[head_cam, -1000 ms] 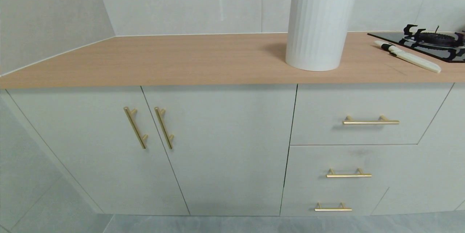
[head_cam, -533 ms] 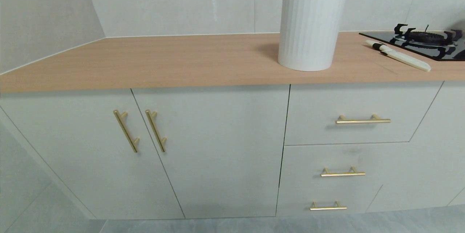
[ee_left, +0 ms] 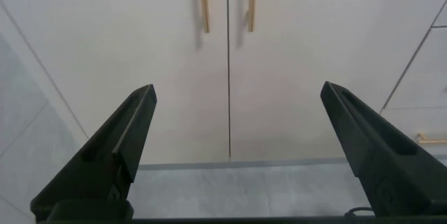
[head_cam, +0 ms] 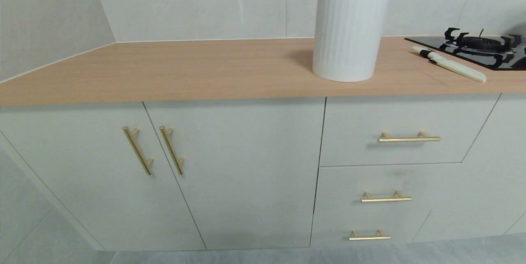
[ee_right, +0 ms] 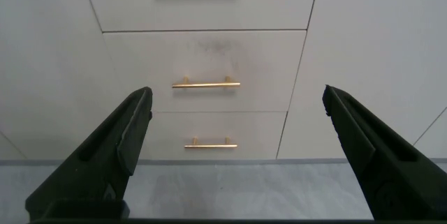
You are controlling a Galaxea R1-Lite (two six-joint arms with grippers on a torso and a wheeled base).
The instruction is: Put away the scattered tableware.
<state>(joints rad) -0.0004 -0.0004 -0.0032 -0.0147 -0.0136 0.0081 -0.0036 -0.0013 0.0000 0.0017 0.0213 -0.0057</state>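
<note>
Both gape wide, empty: left end effector point(ee_left: 237, 90), right end effector point(ee_right: 238, 93).

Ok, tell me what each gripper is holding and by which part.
Nothing is held. The left gripper and the right gripper are both open and empty, facing the cabinet fronts; the knife lies untouched on the countertop.
</note>
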